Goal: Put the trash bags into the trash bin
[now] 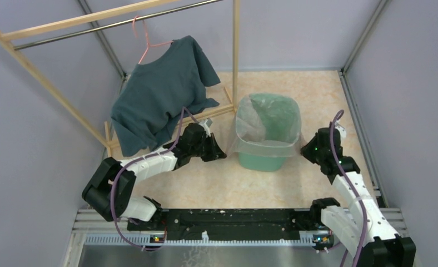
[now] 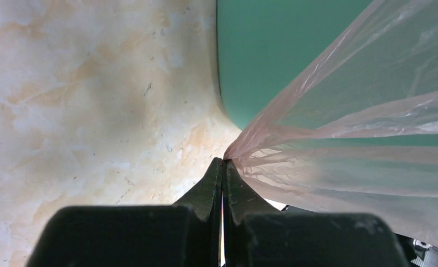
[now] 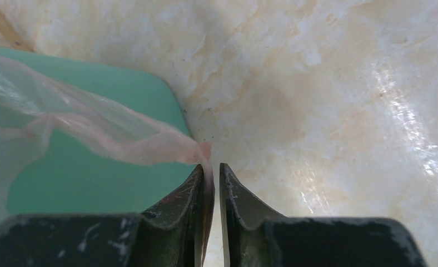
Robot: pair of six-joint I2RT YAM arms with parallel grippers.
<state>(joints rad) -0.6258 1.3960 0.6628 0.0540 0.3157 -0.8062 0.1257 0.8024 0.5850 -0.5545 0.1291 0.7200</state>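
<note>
Pinching hard, the left claw [image 2: 223, 161] has its jaws pressed flat together on a gathered corner of the trash bag [image 2: 344, 128], w/ the film fanning taut toward the upper right of that view. The right claw [image 3: 211, 167] shows a thin slit between its jaws. A pink tuft of the bag just touches one tip, so prob. loose, not clamped. The bag is draped over the trash bin [image 1: 264, 161] at centre of the top view: mouth spread across the rim, most film inside, skirts hanging outside on both sides. To do this step well, I'd judge: pull gently so the light bin doesn't tip, bring corners down evenly past the rim, and let go only once the film sits. Edges: the bin wall is just beside both claws. The wooden rack post [image 1: 234, 55] and teal shirt [image 1: 161, 94] crowd the upper left, near the left arm. Open bench [image 2: 94, 111] lies at lower centre, btw. the arms, and at far right of the bin.
</note>
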